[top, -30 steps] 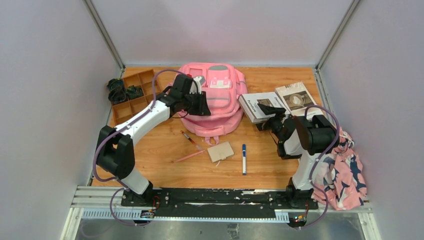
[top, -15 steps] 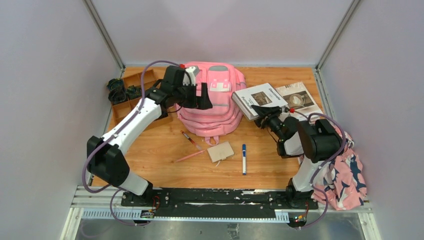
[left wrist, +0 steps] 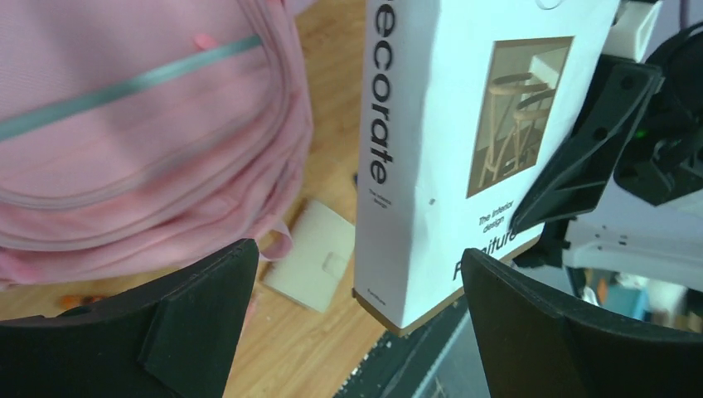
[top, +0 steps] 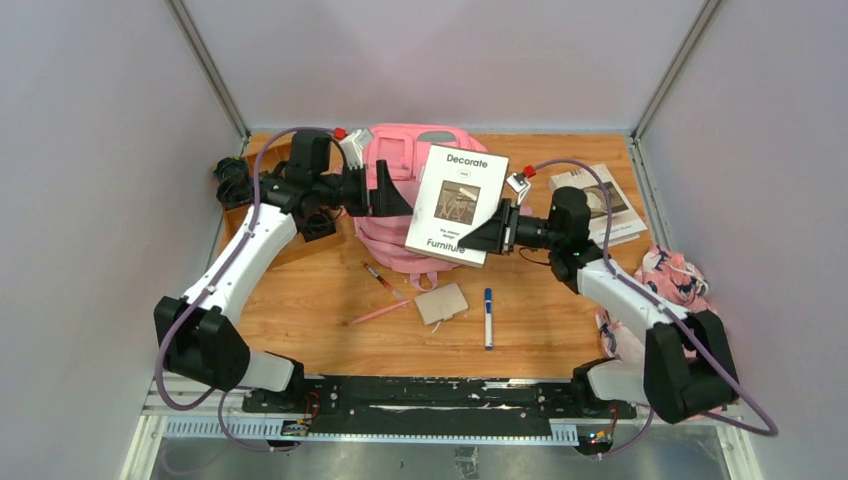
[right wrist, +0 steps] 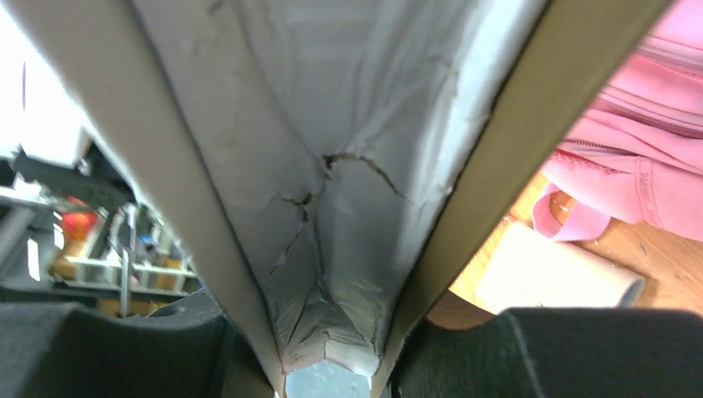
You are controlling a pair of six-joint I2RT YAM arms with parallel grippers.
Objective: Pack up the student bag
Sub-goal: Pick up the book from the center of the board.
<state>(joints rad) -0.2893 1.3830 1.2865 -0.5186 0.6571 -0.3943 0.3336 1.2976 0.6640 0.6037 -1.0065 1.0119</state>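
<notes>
Book (top: 456,205) upright, partly hiding student bag (top: 388,243), marker (top: 488,317), notepad (top: 441,303) nearby

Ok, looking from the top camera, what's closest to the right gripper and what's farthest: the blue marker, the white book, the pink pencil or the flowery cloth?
1. white book: held in the right gripper itself, mid-scene.
2. blue marker: lying straight below the gripper in this view.
3. pink pencil: further off to the left.
4. flowery cloth: far right edge.

Overhead, close wrists; shared book (top: 455,205), student bag (top: 385,243)
</notes>
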